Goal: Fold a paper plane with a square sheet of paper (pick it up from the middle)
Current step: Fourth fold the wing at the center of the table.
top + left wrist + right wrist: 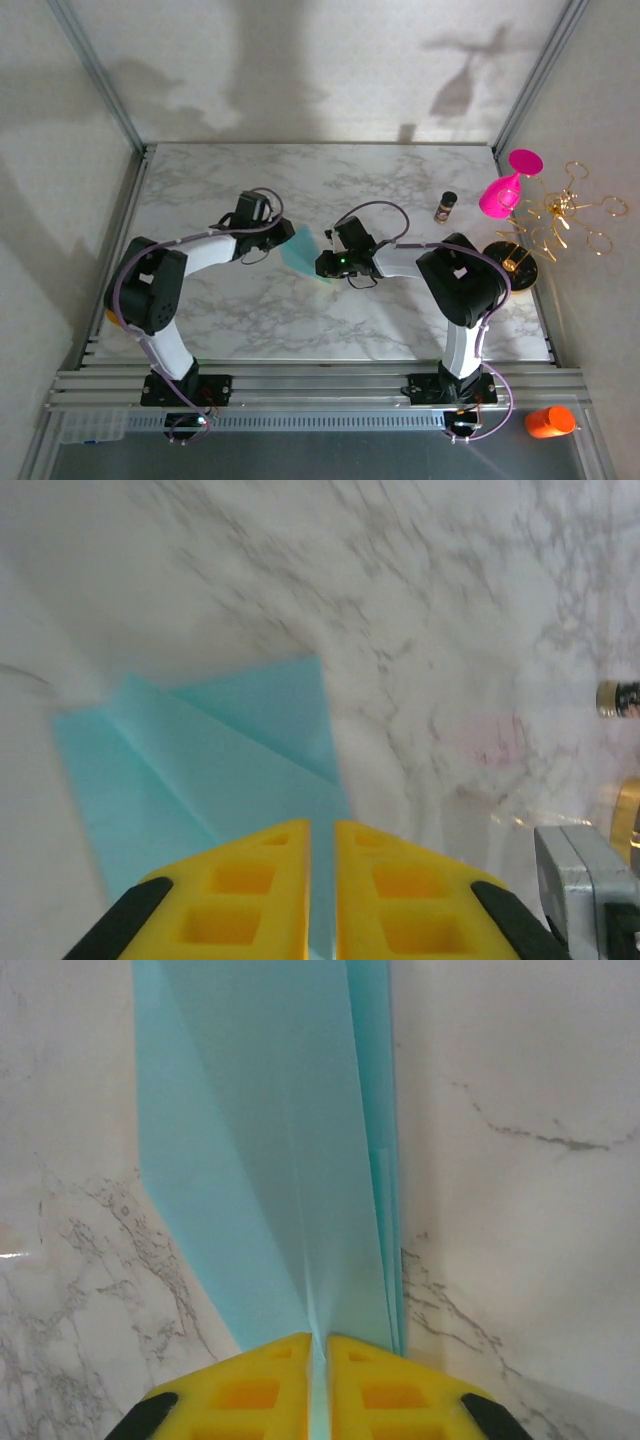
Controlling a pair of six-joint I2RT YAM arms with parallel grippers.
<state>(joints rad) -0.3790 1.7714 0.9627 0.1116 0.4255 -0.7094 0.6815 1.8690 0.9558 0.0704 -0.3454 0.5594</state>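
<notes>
Top external: folded teal sheet of paper (pixel 300 256) sits mid-desk, betw. my two arms, slightly left of centre. My left gripper (pixel 283 236) is above its far-left edge, my right gripper (pixel 326 265) on its near-right edge. Both wrists point inward, toward each other. Sheet looks tilted in this view; can't tell whether any part touches the desk (pixel 400 180).

Left wrist: yellow fingers nearly pressed together w/ a thin strip of teal betw. them, i.e. hovering above the sheet at its near edge. Sheet spreads away from the gripper to the left and far side. One diagonal crease is visible, w/ a flap lying over a lower layer; far corner pointed. Marble surface beyond is blurred. Small dark-capped bottle (pixel 620 697) at right edge of view.

Right wrist: fingers close together w/ teal paper caught in the slit, so this gripper is pinching the sheet. Paper runs straight away from the fingers as a long band. A centre fold line leads into the gap, and several stacked layer edges show along the right side. Left side of the band angles inward toward the gripper.

Other items, top external: pink goblet (pixel 505 188) held up in the gold wire stand at the far right of the desk. Bottle just left of it. Gold wire stand (pixel 560 215) on a dark round base at the right edge. Orange object (pixel 550 421) off the desk, near right corner. All well apart from the sheet.
</notes>
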